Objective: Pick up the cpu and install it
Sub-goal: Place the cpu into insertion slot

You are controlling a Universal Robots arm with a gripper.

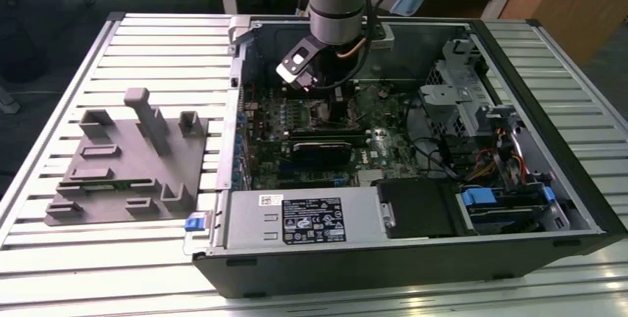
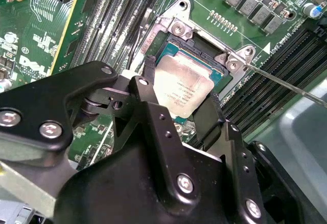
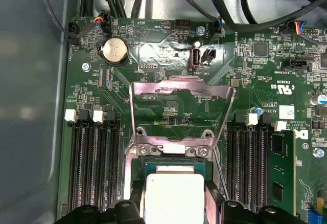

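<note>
— Where is the cpu (image 2: 181, 88)?
— Over the open socket (image 2: 199, 42) of the motherboard (image 2: 46, 35), silver face up. Whether it is seated, I cannot tell.
— And the hand (image 2: 179, 98)?
— Open wide around the cpu, fingers (image 2: 207, 116) against two opposite edges. The load plate (image 3: 181, 88) stands raised. The computer case (image 1: 393, 273) lies on the slatted table.

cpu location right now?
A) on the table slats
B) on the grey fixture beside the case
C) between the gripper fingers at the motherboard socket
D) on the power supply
C: in the second wrist view the cpu sits in the gripper, a finger on each side, right over the open socket.
</note>
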